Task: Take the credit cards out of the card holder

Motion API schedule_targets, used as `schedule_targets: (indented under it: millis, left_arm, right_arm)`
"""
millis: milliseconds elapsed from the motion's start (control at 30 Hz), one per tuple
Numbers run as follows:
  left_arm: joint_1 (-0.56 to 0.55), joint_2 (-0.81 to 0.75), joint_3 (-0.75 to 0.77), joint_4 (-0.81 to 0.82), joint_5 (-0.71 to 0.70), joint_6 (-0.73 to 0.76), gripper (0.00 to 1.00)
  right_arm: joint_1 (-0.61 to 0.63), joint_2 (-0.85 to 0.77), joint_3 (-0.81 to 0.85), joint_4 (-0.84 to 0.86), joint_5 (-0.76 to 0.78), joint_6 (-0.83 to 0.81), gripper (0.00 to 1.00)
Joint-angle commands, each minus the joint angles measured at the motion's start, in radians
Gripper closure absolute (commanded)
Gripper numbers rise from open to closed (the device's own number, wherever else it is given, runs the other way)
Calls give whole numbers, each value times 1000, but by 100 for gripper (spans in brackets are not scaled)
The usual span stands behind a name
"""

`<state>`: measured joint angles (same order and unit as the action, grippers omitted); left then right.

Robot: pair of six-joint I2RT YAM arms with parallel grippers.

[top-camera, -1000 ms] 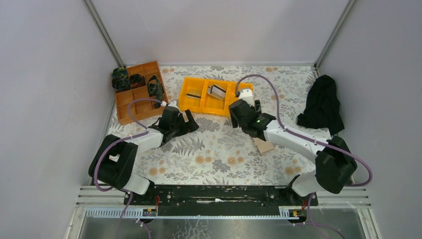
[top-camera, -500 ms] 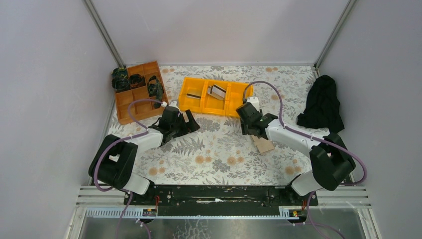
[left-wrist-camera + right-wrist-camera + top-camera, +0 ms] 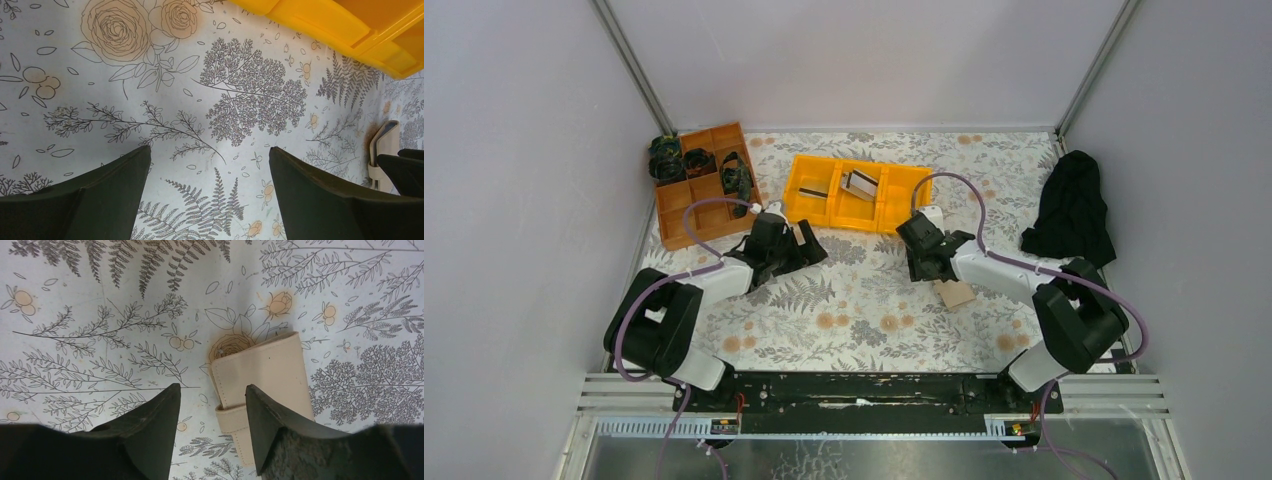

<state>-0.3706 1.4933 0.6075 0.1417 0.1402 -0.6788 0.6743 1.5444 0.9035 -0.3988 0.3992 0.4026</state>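
While looking down from overhead, noted the card holder (image 3: 955, 293) lying flat on the flowered table (image 3: 864, 320), right of centre, just nearside of the right gripper (image 3: 921, 262) and well apart from the yellow bin (image 3: 906, 185). Found it folded shut, tan side up, with a strap tab closing one edge. Could not see inside it.

Through the right wrist camera, saw the right gripper hanging low with jaws parted roughly halfway and gripping nothing. Placed one finger over bare cloth and the other over the strap side of the holder, with the holder's long edge in the gap between. Could not tell whether touching or just above.

Found the left gripper (image 3: 206, 150) spread wide, close over bare table left of centre, holding nothing. Saw only printed ferns between its fingers, and a corner of the yellow bin beyond.

Counted two credit cards (image 3: 861, 183) in the bin: one dark with a silvery face, lying in the left compartment, and one pale-faced in the middle compartment, seemingly propped at a tilt.

Also logged an orange tray (image 3: 709, 215) at the far left of the table, just beside the bin, with dark bundles in several of its compartments. Noted a black cloth (image 3: 1074, 205) heaped against the right edge, well apart from both grippers.
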Motion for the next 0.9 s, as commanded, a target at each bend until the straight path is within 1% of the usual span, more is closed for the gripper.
schedule_targets:
  millis: [0, 200, 300, 467, 633, 700, 867]
  left_arm:
    - [-10, 15, 16, -6, 25, 15, 5]
    - [-14, 30, 20, -4, 29, 15, 5]
    - [-14, 40, 24, -4, 31, 15, 5]
    - [-16, 54, 29, -2, 43, 15, 5]
    - [-16, 42, 18, 16, 55, 17, 5]
    - [-16, 39, 18, 17, 55, 19, 5]
    - [-16, 39, 16, 21, 61, 21, 5]
  right_arm:
    - [5, 15, 1, -34, 34, 47, 42]
    - [5, 29, -11, -31, 50, 58, 42]
    - [5, 34, -12, -27, 56, 64, 46]
    - [5, 61, -6, -33, 71, 78, 58]
    - [5, 65, -12, -36, 133, 99, 71]
    - [5, 51, -20, -33, 157, 108, 75]
    - [5, 26, -24, -47, 216, 128, 91]
